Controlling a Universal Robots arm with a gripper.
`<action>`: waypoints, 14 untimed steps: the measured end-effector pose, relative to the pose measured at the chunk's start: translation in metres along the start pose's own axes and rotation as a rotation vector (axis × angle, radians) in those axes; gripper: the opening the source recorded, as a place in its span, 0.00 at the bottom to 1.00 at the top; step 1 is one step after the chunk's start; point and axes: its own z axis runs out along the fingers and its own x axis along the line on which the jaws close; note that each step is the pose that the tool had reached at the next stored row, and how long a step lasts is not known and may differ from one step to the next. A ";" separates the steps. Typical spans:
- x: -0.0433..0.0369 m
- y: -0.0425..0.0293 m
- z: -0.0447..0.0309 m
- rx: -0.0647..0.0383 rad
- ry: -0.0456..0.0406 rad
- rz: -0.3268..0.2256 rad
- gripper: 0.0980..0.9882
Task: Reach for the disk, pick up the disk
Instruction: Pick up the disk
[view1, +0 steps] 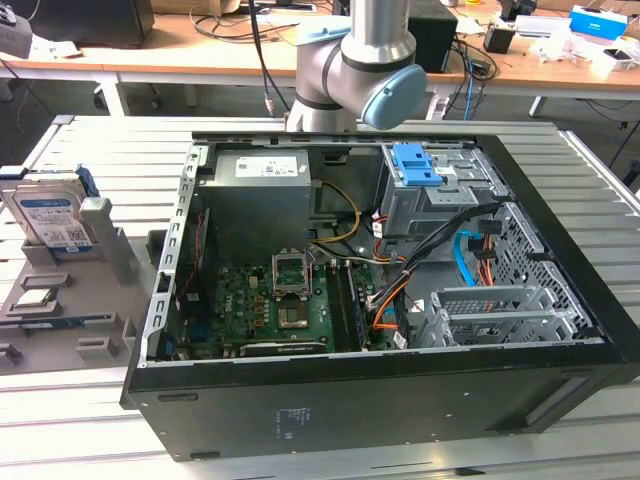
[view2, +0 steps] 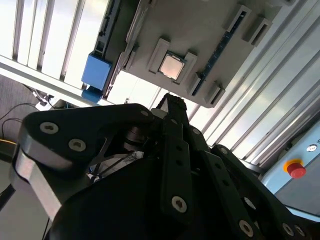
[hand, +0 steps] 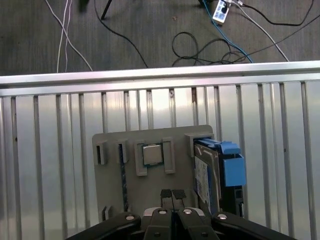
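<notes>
The disk stands on edge in a slot of a grey holder at the exterior view's left, its blue-and-white label showing. In the first wrist view the disk shows edge-on with its blue side rail. My gripper hangs above the holder, off to one side of the disk. Its two black fingertips are pressed together with nothing between them. In the second wrist view the gripper points at the holder, and the blue rail sits to one side.
A small square processor chip lies in the holder next to the disk's slot. An open computer case with a blue latch takes up the middle of the slatted metal table. Cables lie on the floor.
</notes>
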 end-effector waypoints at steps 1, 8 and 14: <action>0.0000 0.0000 0.0000 0.000 0.0000 0.000 0.02; 0.0000 0.0000 0.0000 0.000 0.0000 -0.002 0.36; -0.0053 0.0003 0.0000 0.000 0.0001 -0.003 0.50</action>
